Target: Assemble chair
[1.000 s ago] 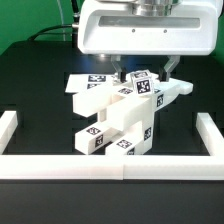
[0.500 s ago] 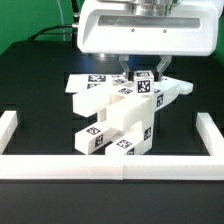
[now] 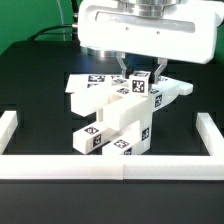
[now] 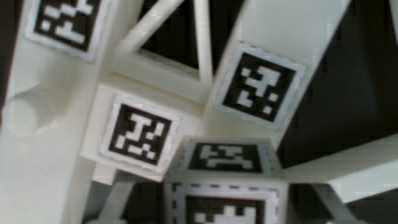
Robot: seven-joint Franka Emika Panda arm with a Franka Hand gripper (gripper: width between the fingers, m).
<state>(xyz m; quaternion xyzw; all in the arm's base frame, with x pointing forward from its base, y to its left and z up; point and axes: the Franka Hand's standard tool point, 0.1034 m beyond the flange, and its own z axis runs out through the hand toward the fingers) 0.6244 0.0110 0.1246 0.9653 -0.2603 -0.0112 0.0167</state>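
— Where is the chair?
— The half-built chair (image 3: pixel 115 125), white tagged parts, is stacked mid-table (image 3: pixel 35 95), just behind the border wall (image 3: pixel 112 166), probably to brace it.
— And your pincer?
— My gripper (image 3: pixel 140 75) pinches the topmost small block (image 3: pixel 140 86), likely to seat it.

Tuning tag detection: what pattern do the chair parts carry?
Black-and-white square marker tags on white chair parts; clearest in the wrist view.

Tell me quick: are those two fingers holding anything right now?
The gripper: fingers closed on the small tagged white block, one on each side of it.
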